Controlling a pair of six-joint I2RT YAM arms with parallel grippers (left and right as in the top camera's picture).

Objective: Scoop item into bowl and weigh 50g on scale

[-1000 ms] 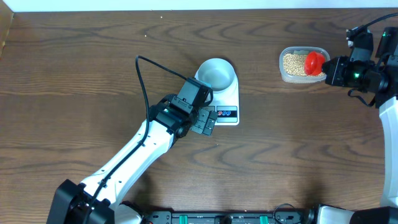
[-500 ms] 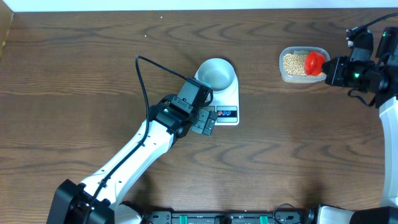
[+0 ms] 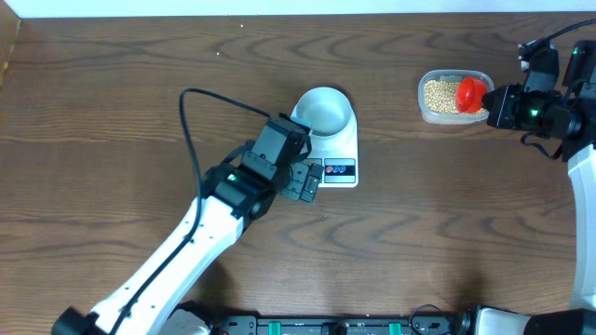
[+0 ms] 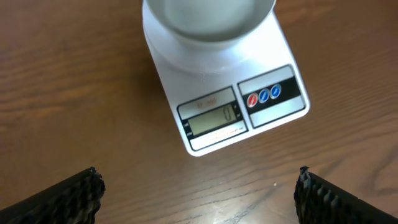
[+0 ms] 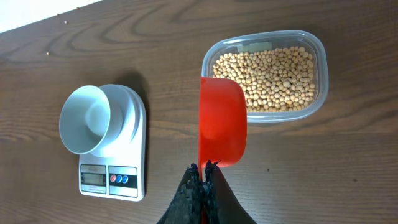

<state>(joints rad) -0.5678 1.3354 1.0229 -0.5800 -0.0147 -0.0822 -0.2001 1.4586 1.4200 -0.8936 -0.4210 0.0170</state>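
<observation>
The scale (image 4: pixel 267 59) sits on the table (image 3: pixel 419 233), its display (image 4: pixel 211 119) reading "0". The print beside it is too small to read, and one red and two blue buttons (image 4: pixel 264 96) lie alongside. The bowl (image 4: pixel 208 15) rests on the scale. The left gripper (image 4: pixel 199 196) hangs by the display end, jaws wide apart, holding nothing. The right gripper (image 5: pixel 202 177), pinched shut on the handle of the red scoop (image 5: pixel 222 121), holds it over the edge of the tub (image 5: pixel 321 74) of beans (image 5: pixel 273 74).
</observation>
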